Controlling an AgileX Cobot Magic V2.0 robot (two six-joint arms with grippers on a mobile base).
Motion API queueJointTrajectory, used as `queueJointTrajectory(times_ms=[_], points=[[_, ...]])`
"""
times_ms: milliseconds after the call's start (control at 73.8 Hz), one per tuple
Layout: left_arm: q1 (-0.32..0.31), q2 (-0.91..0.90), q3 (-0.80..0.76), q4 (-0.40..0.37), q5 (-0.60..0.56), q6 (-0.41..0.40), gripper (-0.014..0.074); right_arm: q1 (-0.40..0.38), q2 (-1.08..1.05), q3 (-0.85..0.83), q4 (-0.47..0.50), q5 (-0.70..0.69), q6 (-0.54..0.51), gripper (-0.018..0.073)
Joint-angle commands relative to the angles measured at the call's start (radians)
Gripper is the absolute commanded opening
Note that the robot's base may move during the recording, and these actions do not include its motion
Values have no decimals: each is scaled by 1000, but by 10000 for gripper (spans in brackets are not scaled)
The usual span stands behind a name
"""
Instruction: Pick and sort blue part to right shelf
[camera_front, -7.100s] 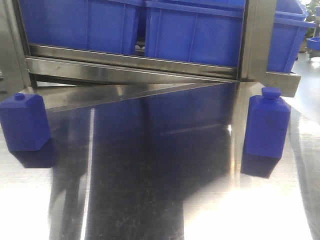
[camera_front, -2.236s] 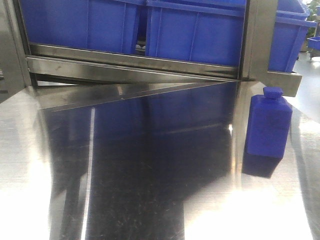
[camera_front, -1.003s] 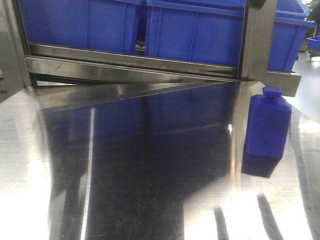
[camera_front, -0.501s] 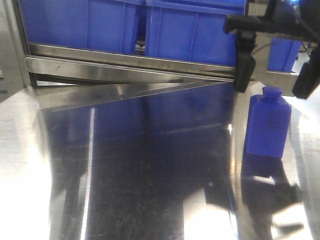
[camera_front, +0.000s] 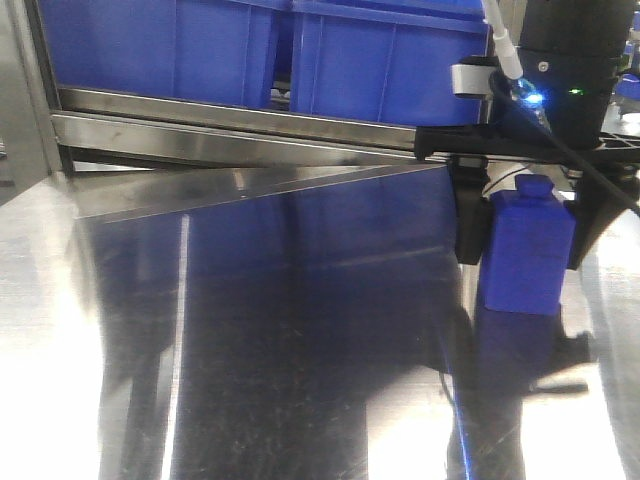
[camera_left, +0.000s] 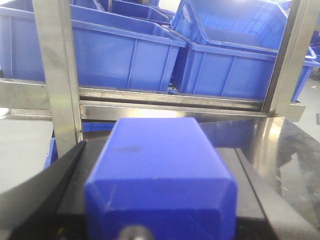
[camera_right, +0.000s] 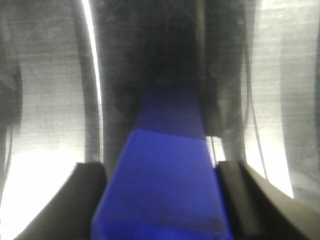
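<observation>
Your left hand (camera_left: 159, 149) is clenched on the held blue part (camera_left: 155, 185). Its black fingers (camera_left: 55, 195) lie along both flanks of the block, which fills the gap between them. Straight ahead of that hand, beyond the fingertips, stands the right shelf (camera_left: 56, 75). One steel upright is ahead to the left and another ahead to the right, with big blue bins (camera_left: 125, 60) sitting on the tier between them.

Your right hand (camera_front: 527, 258) points down over the desk (camera_front: 250, 350) and straddles the standing blue part (camera_front: 525, 285), one finger on either side of it. That part stands upright on the desk, its cap just under the hand's body. In the right wrist view the fingers sit right at the part's sides, but you cannot tell whether they are pressing on it or only close beside it. The shelf's lower rail and bins run behind this hand.
</observation>
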Motion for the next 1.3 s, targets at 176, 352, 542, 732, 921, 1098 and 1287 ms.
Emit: queueJointTrajectory(times_ms=[176,352,542,732,921,1098,1287], points=[[-8,12,-27,4,-94,0,294,2,-115,-21,-39,-46,1,251],[-8,12,-27,4,-94,0,294,2,-239,-19,-171,-83,-3,251],[-8,8,-29,91,-51,0,294,2,-451,73,-310,-145,-16,251],[-8,-64,-29,95,20,0,294,2,-674,252,-320,-267,-95,251],[-8,-150,-29,99,47,0,294,2,-875,428,-323,-354,-141,251],[-8,-163,-29,99,67,0,294,2,-1061,574,-335,-398,-182,251],[-8,-163,-29,99,67,0,294,2,-1269,633,-335,-382,-246,251]])
